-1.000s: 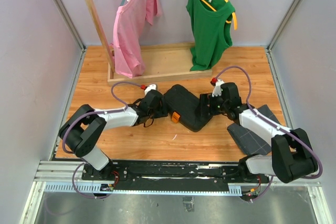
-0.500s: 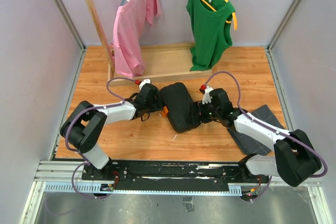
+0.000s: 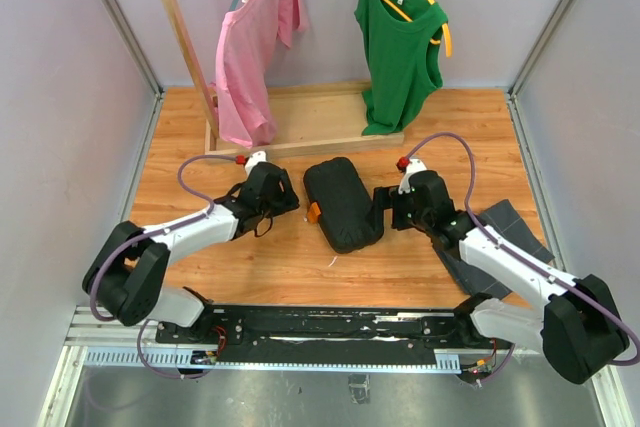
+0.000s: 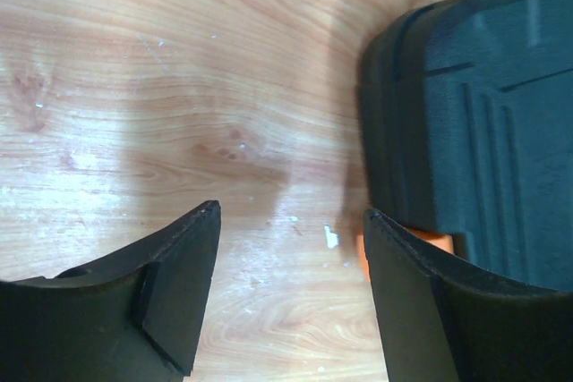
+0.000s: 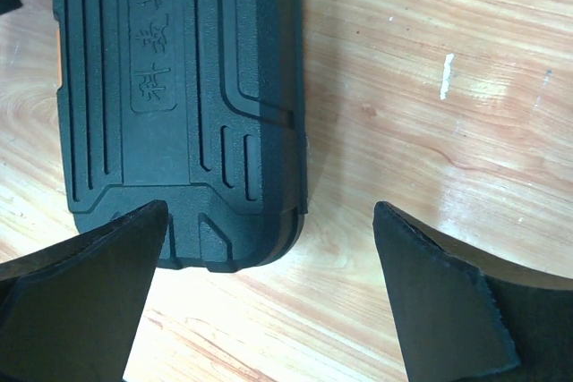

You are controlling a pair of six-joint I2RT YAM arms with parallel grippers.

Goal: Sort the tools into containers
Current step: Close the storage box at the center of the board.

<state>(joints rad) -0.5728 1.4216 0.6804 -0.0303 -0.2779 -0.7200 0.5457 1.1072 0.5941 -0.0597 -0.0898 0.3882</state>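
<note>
Top external: saw a black plastic clamshell tool case [image 3: 342,204], a rounded rectangle, folded shut and lying flat on the light wooden table [image 3: 460,137] between the two arms. Noted its small orange latch [image 3: 313,212] on the edge facing the left gripper [image 3: 288,195]. Found that gripper near the latch side but apart from the case. Found the right gripper [image 3: 385,209] just beside the opposite edge; could not tell whether it touched. Made out a dark grey flat tray [image 3: 512,222] partly under the right arm, right of the case. Farther back, spotted a pink shirt [image 3: 250,47] and a green tank top [image 3: 400,37] hanging from a wooden rack [image 3: 300,132].

Left wrist: found the left gripper [image 4: 291,216] with jaws spread, pinching nothing, only bare table [image 4: 179,69] between them. Placed the shut case [image 4: 483,114] at upper right, with the orange latch [image 4: 362,257] peeking out beside one finger.

Right wrist: found the right gripper [image 5: 269,212] spread wide, gripping nothing. Saw the case [image 5: 179,69], ribbed lid up with embossed characters, at upper left, one rounded corner showing between the fingers and bare table [image 5: 430,87] to its right.
</note>
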